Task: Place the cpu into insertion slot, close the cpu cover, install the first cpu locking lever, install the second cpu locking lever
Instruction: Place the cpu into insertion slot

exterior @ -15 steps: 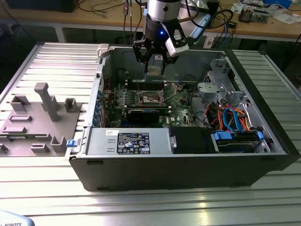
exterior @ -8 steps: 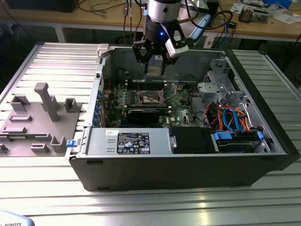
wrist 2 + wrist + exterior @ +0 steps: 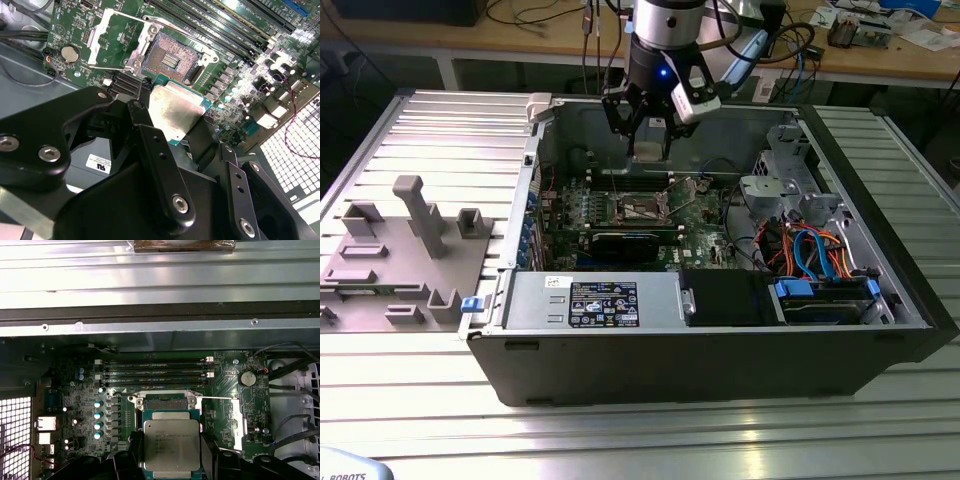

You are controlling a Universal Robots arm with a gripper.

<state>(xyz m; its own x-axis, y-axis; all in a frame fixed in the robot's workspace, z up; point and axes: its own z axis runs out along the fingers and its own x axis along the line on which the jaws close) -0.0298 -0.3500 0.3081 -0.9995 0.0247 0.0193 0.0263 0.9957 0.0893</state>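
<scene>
Chip is pinched by two opposite edges between the gripper's closed fingers. It hangs clear above the bare socket, and the cover lies open beside it. Looks light, thin and stiff; top probably slick, underside and socket contacts likely fragile, so an edge hold is best, kept level. In the exterior view it's at the far middle of the computer case.

Pincer with cpu above insertion slot
</scene>
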